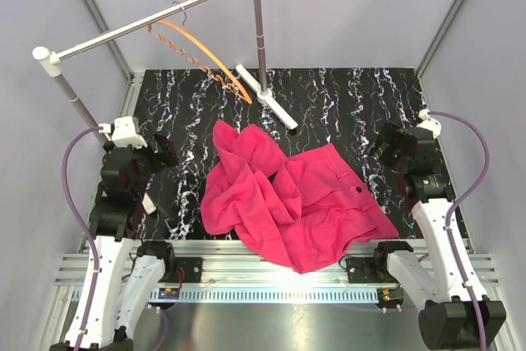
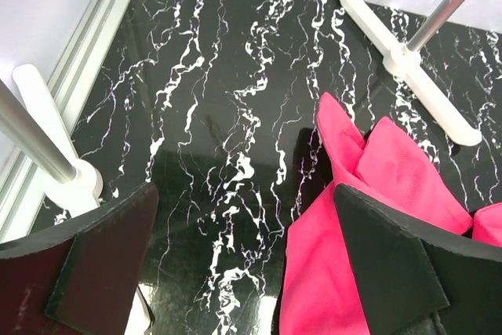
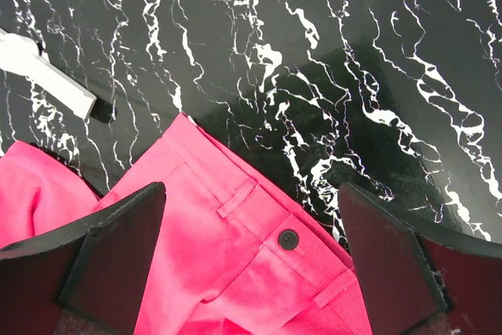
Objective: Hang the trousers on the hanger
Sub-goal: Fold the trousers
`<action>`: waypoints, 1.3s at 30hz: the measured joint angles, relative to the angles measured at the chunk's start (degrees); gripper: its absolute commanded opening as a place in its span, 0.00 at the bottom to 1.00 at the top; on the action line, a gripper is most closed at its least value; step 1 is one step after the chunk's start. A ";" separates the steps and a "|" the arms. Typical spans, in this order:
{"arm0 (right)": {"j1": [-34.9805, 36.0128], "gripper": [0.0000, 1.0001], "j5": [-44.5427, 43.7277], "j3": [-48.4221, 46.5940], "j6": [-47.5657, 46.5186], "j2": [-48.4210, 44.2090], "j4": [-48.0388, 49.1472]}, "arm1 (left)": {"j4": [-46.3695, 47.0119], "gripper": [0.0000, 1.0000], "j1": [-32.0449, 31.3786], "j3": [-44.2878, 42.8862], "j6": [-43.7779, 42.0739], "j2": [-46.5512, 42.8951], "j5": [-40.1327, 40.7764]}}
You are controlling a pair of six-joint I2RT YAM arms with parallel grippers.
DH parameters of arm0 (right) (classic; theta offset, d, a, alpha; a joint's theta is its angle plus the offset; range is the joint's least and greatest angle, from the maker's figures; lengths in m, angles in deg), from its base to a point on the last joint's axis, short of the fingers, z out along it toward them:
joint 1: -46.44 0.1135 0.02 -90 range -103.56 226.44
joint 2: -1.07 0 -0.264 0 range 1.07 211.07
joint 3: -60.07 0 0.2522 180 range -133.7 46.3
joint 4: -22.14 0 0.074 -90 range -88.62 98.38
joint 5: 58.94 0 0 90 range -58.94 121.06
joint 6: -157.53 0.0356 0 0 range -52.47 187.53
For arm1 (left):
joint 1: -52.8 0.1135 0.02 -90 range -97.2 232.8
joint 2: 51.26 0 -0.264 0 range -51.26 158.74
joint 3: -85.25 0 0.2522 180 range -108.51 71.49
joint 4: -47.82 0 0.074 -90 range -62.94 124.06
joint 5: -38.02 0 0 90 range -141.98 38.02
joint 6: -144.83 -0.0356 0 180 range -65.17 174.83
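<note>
- So far nothing of the task looks done — the bright pink-red cloth trousers (image 1: pixel 288 203) lie crumpled on the black white-veined tabletop (image 1: pixel 353 96), between the arms.
- The thin orange hanger (image 1: pixel 205 53) with a wavy lower bar hangs from the silver metal rail (image 1: pixel 156 18) at the back, well apart from the cloth.
- Both the left gripper (image 2: pixel 245 264) and the right gripper (image 3: pixel 251 260) stand wide open, holding nothing; the right hovers above the waistband by the dark button (image 3: pixel 289 238).
- Left to do, by my judgement — grasping, lifting, draping.

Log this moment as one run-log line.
phase: pre-grasp | trousers: crumpled on table, untouched | hanger: on rail, empty | left pincer: open, empty | right pincer: open, empty
</note>
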 measured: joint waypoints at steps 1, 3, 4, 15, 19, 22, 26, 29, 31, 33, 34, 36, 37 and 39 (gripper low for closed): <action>0.00 1.00 0.00 0.00 -0.02 0.24 0.00 | -0.17 0.99 0.00 0.00 0.02 0.09 0.00; 0.00 1.00 0.00 0.00 -0.02 0.76 -0.11 | -0.28 0.99 0.00 0.00 0.00 0.09 0.00; 0.00 1.00 0.00 0.00 -0.02 1.01 -0.17 | -0.31 0.99 0.00 0.00 0.00 0.09 0.00; 0.02 1.00 7.96 -0.20 -0.61 5.20 2.71 | -0.31 0.99 0.00 -0.07 -0.44 4.46 -10.16; 1.27 1.00 10.45 -0.66 -0.61 10.84 6.10 | 0.72 0.99 0.00 -0.02 1.51 5.84 -14.95; 4.20 1.00 10.21 -2.54 -0.79 16.85 7.58 | 2.08 0.99 -0.07 -0.02 2.84 5.05 -16.65; 9.42 1.00 8.70 -6.62 -1.31 26.38 10.08 | 2.47 0.99 -0.07 0.00 2.95 4.57 -16.83; 12.50 1.00 6.86 -9.38 -1.64 33.92 11.96 | 2.45 0.99 -0.07 0.26 2.95 4.39 -16.92; 13.84 1.00 5.49 -10.23 -1.70 37.73 12.74 | 2.43 0.99 -0.07 0.42 2.95 4.39 -16.98; 14.84 1.00 4.04 -11.15 -1.73 42.01 13.11 | 2.43 0.99 -0.07 0.57 2.95 4.42 -17.00; 15.21 1.00 3.39 -11.65 -1.75 44.02 13.20 | 2.43 0.99 -0.07 0.61 2.95 4.42 -17.03; 15.85 1.00 1.97 -12.35 -1.86 47.65 13.79 | 2.43 0.99 -0.07 0.61 2.95 4.44 -17.11; 16.13 1.00 1.25 -12.61 -1.92 49.07 13.92 | 2.45 0.99 -0.07 0.63 2.95 4.44 -17.25; 16.63 1.00 0.24 -13.14 -2.03 51.39 13.92 | 2.49 0.99 -0.07 0.83 2.95 4.46 -17.46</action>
